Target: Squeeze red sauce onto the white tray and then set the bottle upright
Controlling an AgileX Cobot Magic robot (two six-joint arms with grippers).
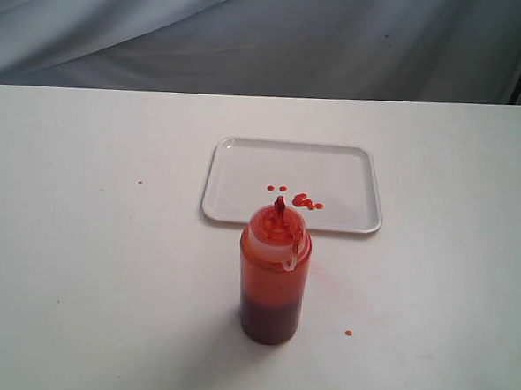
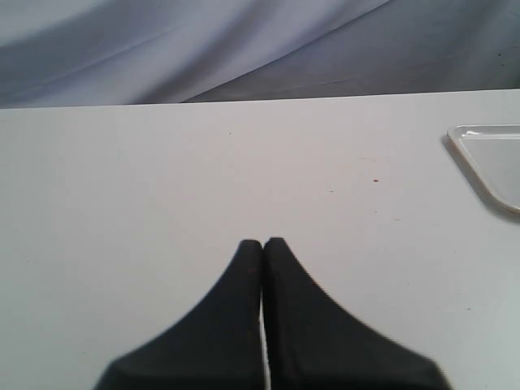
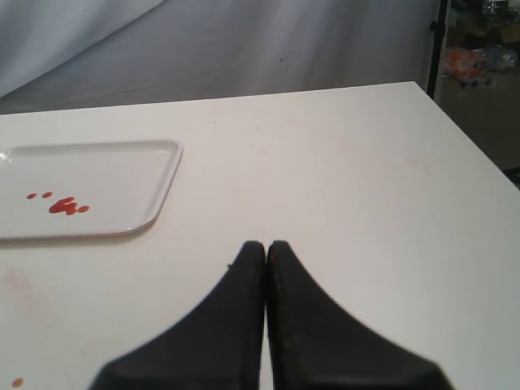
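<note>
Bottle (image 1: 273, 280) on its base at lower centre of the exterior view, nozzle up and tethered cap hanging at the shoulder, and the bottle stands just in front of the white tray (image 1: 244, 172) without touching it. On the near half of the white tray the red sauce (image 1: 306, 201) shows as a small cluster of drops, and one stray drop (image 1: 348, 332) sits on the table (image 1: 81, 237) to the lower right of the bottle. No arm shows in this frame. Over to the left wrist view: the left gripper (image 2: 262, 244) has its fingers pressed together with nothing between them, above bare table, and only a corner of the white tray (image 2: 487, 158) shows. Right wrist view now: the right gripper (image 3: 266, 245) is pinched closed and empty too, the white tray (image 3: 122, 175) and its red sauce (image 3: 63, 206) well apart from the fingertips. Both goals look met, so the step in hand appears to be parking clear. Doing that well likely means no sweep across the middle, since a tall, narrow bottle could tip at a nudge.
</note>
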